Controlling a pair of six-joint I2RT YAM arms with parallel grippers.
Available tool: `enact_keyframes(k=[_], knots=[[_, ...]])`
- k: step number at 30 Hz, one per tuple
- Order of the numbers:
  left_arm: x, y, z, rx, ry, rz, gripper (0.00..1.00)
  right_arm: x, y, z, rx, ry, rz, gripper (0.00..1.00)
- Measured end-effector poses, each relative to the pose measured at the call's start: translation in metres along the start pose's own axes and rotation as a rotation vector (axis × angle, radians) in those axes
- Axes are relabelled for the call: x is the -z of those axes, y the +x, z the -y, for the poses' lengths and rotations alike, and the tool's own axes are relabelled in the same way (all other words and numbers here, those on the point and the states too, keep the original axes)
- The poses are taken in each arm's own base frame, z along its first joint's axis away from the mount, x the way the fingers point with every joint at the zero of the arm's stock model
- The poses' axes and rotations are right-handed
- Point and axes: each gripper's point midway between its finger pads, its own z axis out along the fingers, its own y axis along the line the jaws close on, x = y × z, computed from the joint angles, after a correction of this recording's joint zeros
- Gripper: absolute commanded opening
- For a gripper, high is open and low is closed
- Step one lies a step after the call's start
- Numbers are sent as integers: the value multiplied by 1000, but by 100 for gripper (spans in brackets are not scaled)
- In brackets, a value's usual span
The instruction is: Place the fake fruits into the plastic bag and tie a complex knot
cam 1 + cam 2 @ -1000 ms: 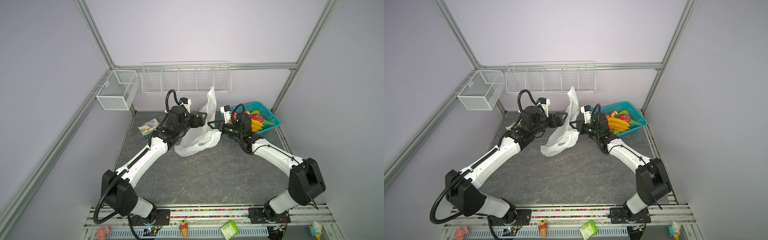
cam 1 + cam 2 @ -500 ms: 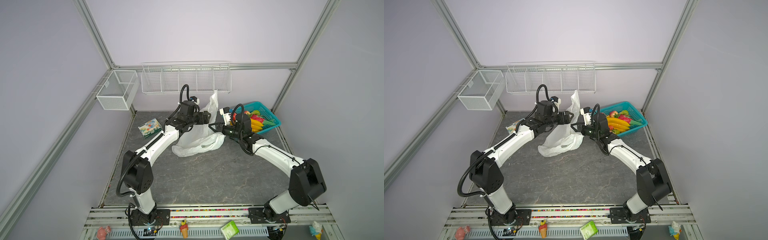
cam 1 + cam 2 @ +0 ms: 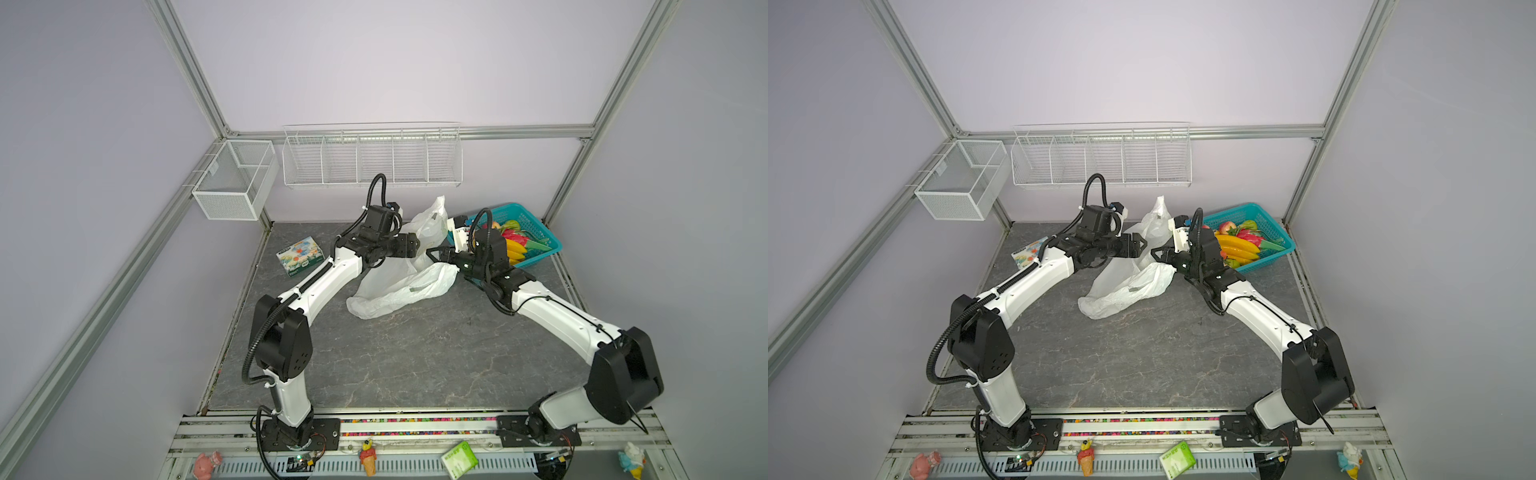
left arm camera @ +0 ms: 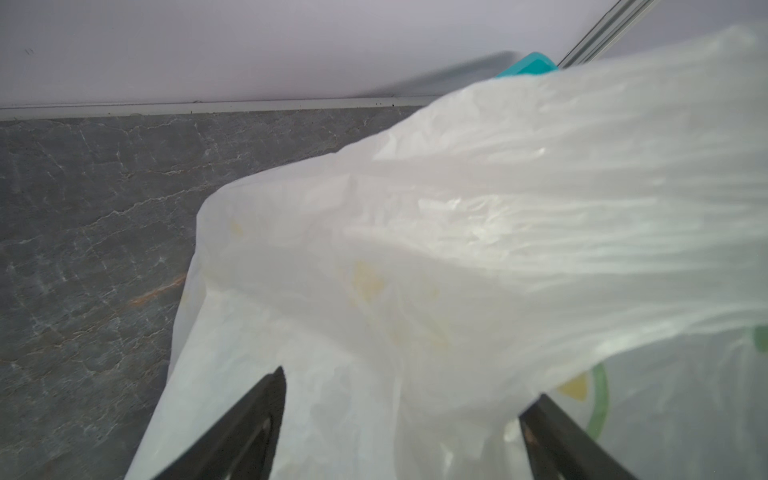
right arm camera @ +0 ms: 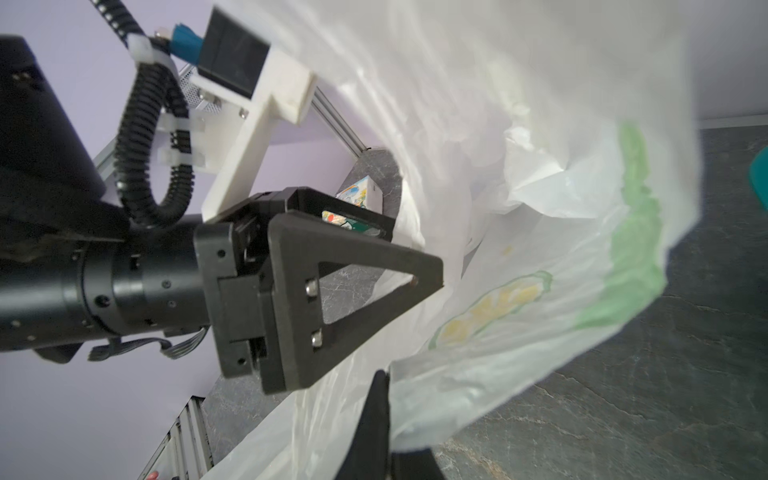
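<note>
The plastic bag (image 3: 399, 282) lies crumpled on the dark table, one white flap standing up (image 3: 434, 218); both top views show it (image 3: 1127, 286). My right gripper (image 5: 380, 384) is shut on the bag's printed edge (image 5: 519, 299), low beside the teal basket (image 3: 540, 253). My left gripper (image 4: 409, 384) is open, its fingers (image 4: 257, 415) wide apart with bag film (image 4: 415, 249) draped between them; it faces the right gripper (image 3: 434, 253) from the left (image 3: 417, 243). The fake fruits (image 3: 513, 245) sit in the basket (image 3: 1266, 257), bananas on top (image 3: 1235, 245). The knot is out of view.
A printed cardboard box (image 3: 300, 255) lies left of the left arm. Two white wire baskets (image 3: 372, 160) (image 3: 235, 183) hang on the back and left walls. Ice-cream figurines (image 3: 368, 457) and a green packet (image 3: 459, 457) sit on the front rail.
The left arm has swung in and reached further right, bringing its gripper against the bag. The bag's raised flap has dropped lower and shifted right. The right gripper stays shut on the bag.
</note>
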Motion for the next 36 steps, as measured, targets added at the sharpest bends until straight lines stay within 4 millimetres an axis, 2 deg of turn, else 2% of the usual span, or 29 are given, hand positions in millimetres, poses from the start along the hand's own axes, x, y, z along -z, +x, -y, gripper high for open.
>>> enact_keyframes(k=[5, 8, 9, 12, 14, 16, 20, 23, 25, 29, 32, 36], knots=[[4, 26, -8, -7, -23, -71, 79, 0, -1, 8, -11, 43, 17, 7], [14, 33, -9, -9, -24, -81, 69, -1, -1, 8, -13, 55, 24, 7], [18, 33, -8, -9, -21, -79, 64, -1, -1, 8, -14, 57, 25, 7], [32, 26, -4, -18, -17, -52, 38, -1, -1, 8, -13, 62, 27, 7], [38, 20, -3, -35, -20, -31, 14, -1, 0, 10, -6, 69, 25, 8], [39, 17, -5, -37, -30, -23, 0, -1, 2, 13, 7, 84, 18, 9], [42, 13, -17, -7, -41, -23, 0, 1, 11, 24, 43, 123, -19, 12], [53, 4, -30, 69, -25, 2, 0, 8, 21, 45, 64, 205, -64, 16], [71, -5, -36, 126, 0, 58, 0, 14, 28, 64, 74, 277, -94, 18], [120, -18, -48, 234, 39, 176, 0, 27, 48, 100, 82, 397, -166, 24], [137, -32, -56, 278, 53, 231, 0, 29, 56, 105, 93, 410, -201, 34], [125, -23, -62, 316, 51, 185, 0, 25, 63, 95, 122, 340, -239, 54]])
